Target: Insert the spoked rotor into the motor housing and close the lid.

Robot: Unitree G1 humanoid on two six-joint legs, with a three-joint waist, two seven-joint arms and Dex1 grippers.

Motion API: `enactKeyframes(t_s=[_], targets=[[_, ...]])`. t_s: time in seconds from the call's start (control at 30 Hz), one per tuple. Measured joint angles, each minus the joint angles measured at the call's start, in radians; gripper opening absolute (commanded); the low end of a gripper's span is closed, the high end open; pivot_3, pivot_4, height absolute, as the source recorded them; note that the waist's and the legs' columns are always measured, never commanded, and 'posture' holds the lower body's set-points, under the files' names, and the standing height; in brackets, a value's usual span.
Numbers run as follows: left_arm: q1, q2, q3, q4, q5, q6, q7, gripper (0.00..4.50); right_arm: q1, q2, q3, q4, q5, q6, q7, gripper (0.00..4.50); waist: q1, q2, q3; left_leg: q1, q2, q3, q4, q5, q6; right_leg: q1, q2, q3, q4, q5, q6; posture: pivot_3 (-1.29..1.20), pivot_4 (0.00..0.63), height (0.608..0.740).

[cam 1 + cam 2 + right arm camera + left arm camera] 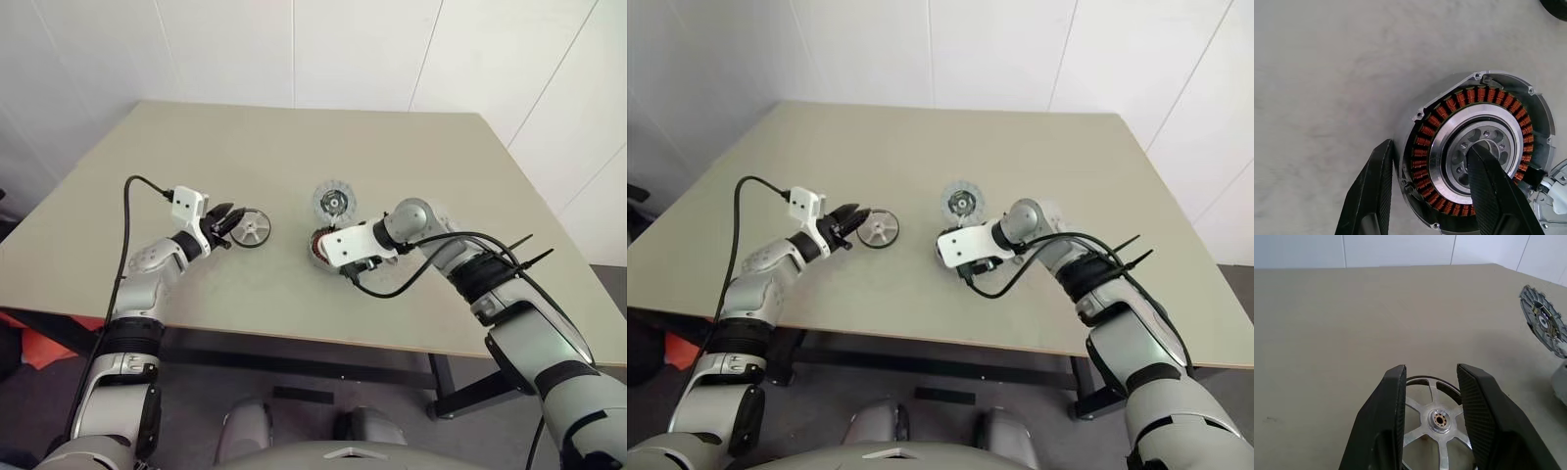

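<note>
The spoked rotor point(253, 229), black-rimmed with silvery spokes, lies on the table left of centre. My left gripper point(1431, 367) is level at the rotor's near side. Its fingers stand apart over the rotor point(1437, 418), and I see no grip on it. The motor housing point(1474, 98), with its orange windings, sits near the middle, mostly hidden under my right wrist in the eye views. My right gripper point(1430, 147) points down onto it, one finger in the hub and one against the outer wall, shut across the winding ring. The grey lid point(334, 203) sits tilted up just beyond the housing.
The beige table point(294, 147) has open surface at the back and on both sides. Its front edge runs close under both forearms. A black cable point(411, 274) loops beside my right wrist. A white wall stands behind the table.
</note>
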Motion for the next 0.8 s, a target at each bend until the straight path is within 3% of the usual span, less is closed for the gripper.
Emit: enactKeyframes(t_s=[0.2, 0.4, 0.63, 0.8], targets=[[-0.001, 0.000, -0.001, 0.000, 0.006, -0.001, 0.000, 1.69, -0.075, 0.043, 0.000, 0.175, -0.038, -0.060, -0.073, 2.15, 0.000, 0.000, 0.000, -0.012, 0.000, 0.000, 0.001, 0.002, 0.003, -0.012, 0.000, 0.000, 0.000, 0.000, 0.000, 0.00, 0.000, 0.740], [-0.001, -0.002, -0.002, -0.002, 0.007, 0.000, 0.002, 1.69, -0.152, 0.093, 0.005, 0.359, -0.081, -0.118, -0.154, 2.15, -0.001, 0.000, 0.000, -0.011, 0.000, 0.000, 0.001, -0.001, 0.002, -0.012, 0.000, 0.000, 0.001, 0.000, 0.000, 0.00, 0.000, 0.740], [0.000, -0.001, -0.001, -0.002, 0.007, -0.001, 0.005, 1.69, -0.173, 0.096, -0.008, 0.402, -0.076, -0.155, -0.144, 4.37, -0.001, 0.000, 0.000, -0.010, 0.000, 0.001, 0.001, -0.001, 0.001, -0.010, 0.000, 0.000, 0.002, 0.000, -0.001, 0.00, 0.000, 0.740], [0.000, 0.000, -0.001, -0.002, 0.007, -0.001, 0.005, 1.69, -0.176, 0.096, -0.037, 0.400, -0.048, -0.158, -0.111, 4.47, 0.000, 0.000, 0.000, -0.010, 0.000, 0.001, 0.001, -0.001, 0.002, -0.010, 0.000, 0.000, 0.001, 0.000, -0.001, 0.00, 0.000, 0.740]])
